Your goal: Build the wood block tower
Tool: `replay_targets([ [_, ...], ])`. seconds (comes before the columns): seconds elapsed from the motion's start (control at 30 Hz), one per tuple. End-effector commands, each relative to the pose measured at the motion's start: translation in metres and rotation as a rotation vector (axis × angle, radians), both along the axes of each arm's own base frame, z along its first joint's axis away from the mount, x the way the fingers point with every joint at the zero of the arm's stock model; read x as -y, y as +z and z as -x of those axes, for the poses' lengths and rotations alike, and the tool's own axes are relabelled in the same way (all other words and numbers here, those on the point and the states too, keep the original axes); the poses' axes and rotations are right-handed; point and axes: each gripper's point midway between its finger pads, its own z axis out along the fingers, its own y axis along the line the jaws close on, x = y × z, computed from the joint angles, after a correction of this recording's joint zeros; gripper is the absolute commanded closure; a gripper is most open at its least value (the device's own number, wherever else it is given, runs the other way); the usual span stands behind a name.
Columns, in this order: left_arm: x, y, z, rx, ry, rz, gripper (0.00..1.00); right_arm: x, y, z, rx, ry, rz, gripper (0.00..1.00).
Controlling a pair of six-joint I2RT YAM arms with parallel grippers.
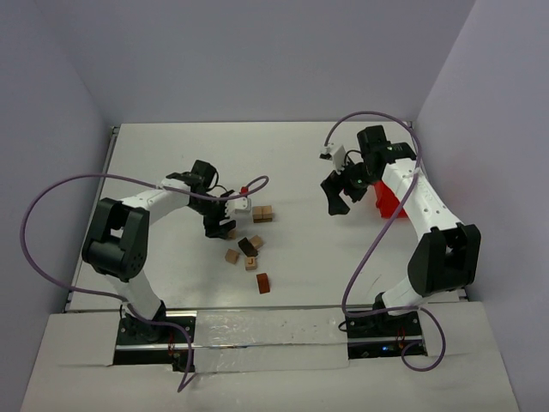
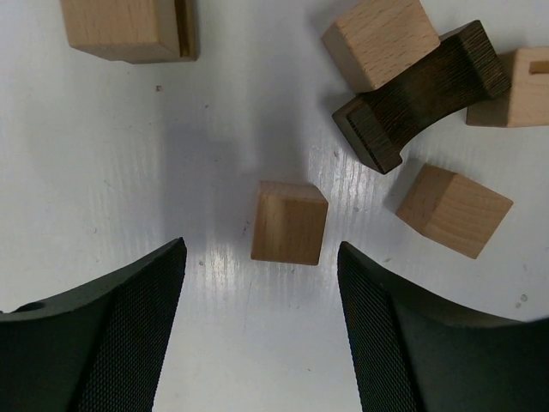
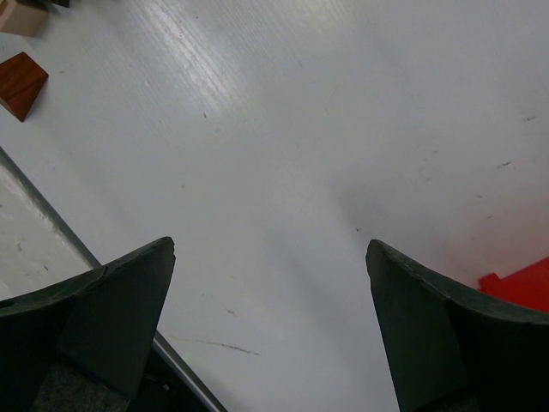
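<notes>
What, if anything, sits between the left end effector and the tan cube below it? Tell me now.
Nothing visible. The tan cube lies untouched in the gap just ahead of the open fingers of the left end effector. The dark brown piece and another tan cube lie apart, off to one side.

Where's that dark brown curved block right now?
In the overhead view the dark brown block lies left of centre, within the cluster of tan cubes, one cube against it. The reddish-brown block sits apart, nearer the arm bases.
</notes>
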Motion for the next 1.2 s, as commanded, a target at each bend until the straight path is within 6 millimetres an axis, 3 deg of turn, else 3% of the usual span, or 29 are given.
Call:
replay_targets([
  [0.0,0.013,0.007,-0.010,0.063,-0.080,0.047,0.25,0.007,0.009,0.001,0.039,-0.027,0.001,0.00],
  [0.27,0.021,0.010,-0.008,0.049,-0.080,0.077,0.38,0.011,0.006,0.003,0.036,-0.040,0.004,0.00],
  [0.5,0.023,0.019,-0.002,0.020,-0.082,0.091,0.58,0.012,0.007,0.001,0.038,-0.048,0.000,0.00],
  [0.7,0.027,0.039,-0.011,0.004,-0.030,0.095,0.76,0.010,0.010,-0.003,0.042,-0.049,-0.011,0.00],
  [0.83,0.037,0.068,-0.023,0.001,0.055,0.133,0.86,0.009,0.011,-0.005,0.044,-0.051,-0.014,0.00],
  [0.97,0.045,0.089,-0.044,0.052,0.101,0.159,0.87,0.009,0.009,-0.005,0.039,-0.053,-0.016,0.00],
  [1.17,0.062,0.099,-0.058,0.048,0.132,0.156,0.88,0.008,0.010,-0.007,0.035,-0.058,-0.018,0.00],
])
